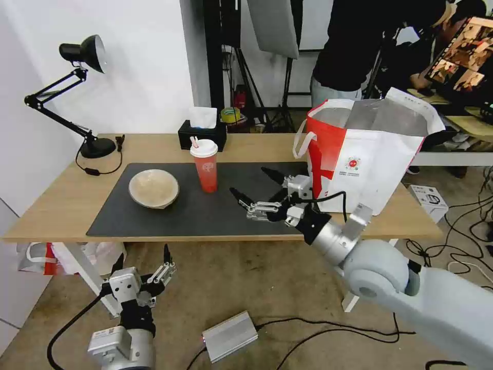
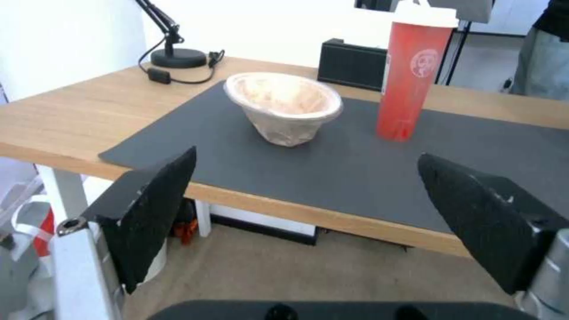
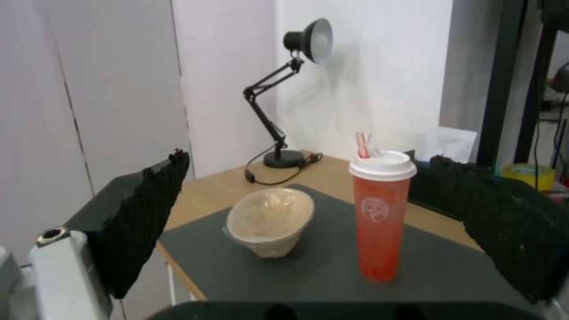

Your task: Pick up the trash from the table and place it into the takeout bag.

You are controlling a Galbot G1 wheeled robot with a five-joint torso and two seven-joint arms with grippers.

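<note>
- The desk lamp stands at the far left corner of the table, a long light-wood top on white angled legs, with a white wall behind it; its cord trails onto the wood beside its round base.
- A dark grey mat covers the middle of the tabletop, and the remaining trash sits on it.
- The shallow tan bowl rests on the left part of the mat, tilted slightly (its rim looks dented on the near side).
- Just to its right, apart from it, the red drink cup stands upright with its white lid on and a straw poking out.
- Behind the cup, at the table's far edge, sits the black tissue box with a white tissue sticking up.
- The left gripper hovers above table height, in front of the near edge, over the brownish carpet, its fingers spread wide and holding nothing; in its wrist view the bowl and cup lie ahead, between the fingertips.
- A silvery box with cables lies on the floor near it.
- The right gripper hovers over the right half of the mat, just left of the bag, jaws wide apart and empty, pointing toward the cup.
- The takeout bag stands open at the table's right end, red side panel facing left, silvery lining showing; what lies inside cannot be seen.
- Behind the bag stand dark stands and a person's torso, cut off by the top edge.
</note>
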